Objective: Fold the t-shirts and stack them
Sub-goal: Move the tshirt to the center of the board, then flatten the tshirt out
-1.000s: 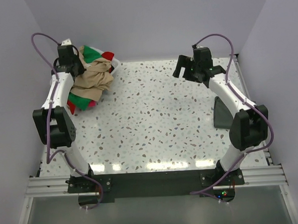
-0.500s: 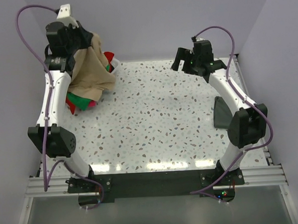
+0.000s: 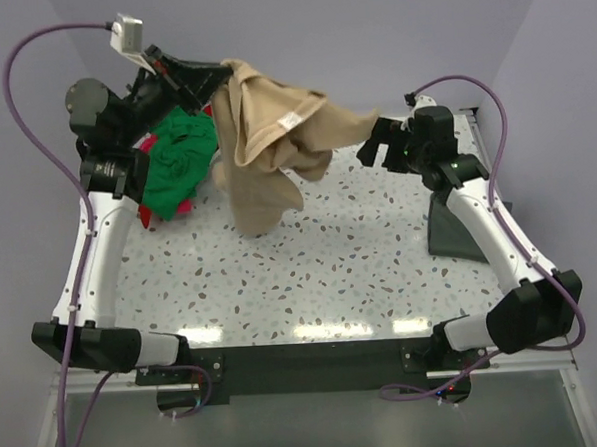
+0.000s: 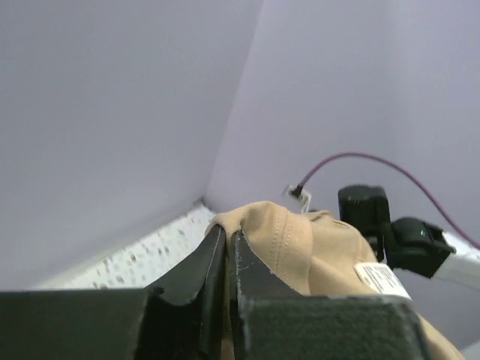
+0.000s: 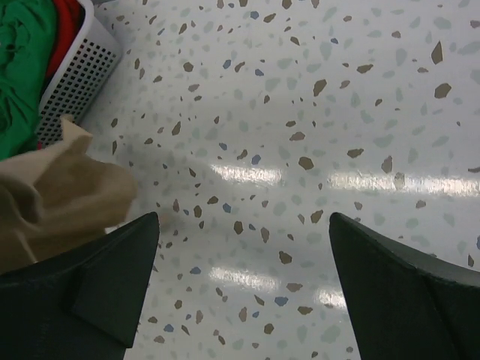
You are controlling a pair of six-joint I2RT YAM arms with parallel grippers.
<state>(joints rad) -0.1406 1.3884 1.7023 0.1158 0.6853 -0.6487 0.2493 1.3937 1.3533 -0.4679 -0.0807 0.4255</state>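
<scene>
Fingers [image 4: 202, 262] of the left claw [image 4: 227, 234] are clenched on a fold of the tan t-shirt [image 3: 274, 135] — the two dark tips pinch the cloth's edge between them, raised high above the far left of the surface [image 3: 360, 250]. From that pinch the shirt hangs in a loose drape toward the middle, with a white label showing on it. Its lowest bunch reaches down to the speckled top or hangs just above it; which of the two cannot be told.

The right claw [image 3: 382, 144] stands released, jaws spread wide with nothing between them, hovering just beside the shirt's right-hand edge. In its wrist view the tan cloth fills the lower left corner, close to one finger.

Behind the lifted shirt, at the far left, a green t-shirt [image 3: 180, 160] lies heaped with a red t-shirt [image 5: 69, 19] beside it — both in a white perforated basket [image 5: 82, 82]. A dark wedge-shaped object [image 3: 447, 231] sits near the surface's right edge, beside the right arm.
</scene>
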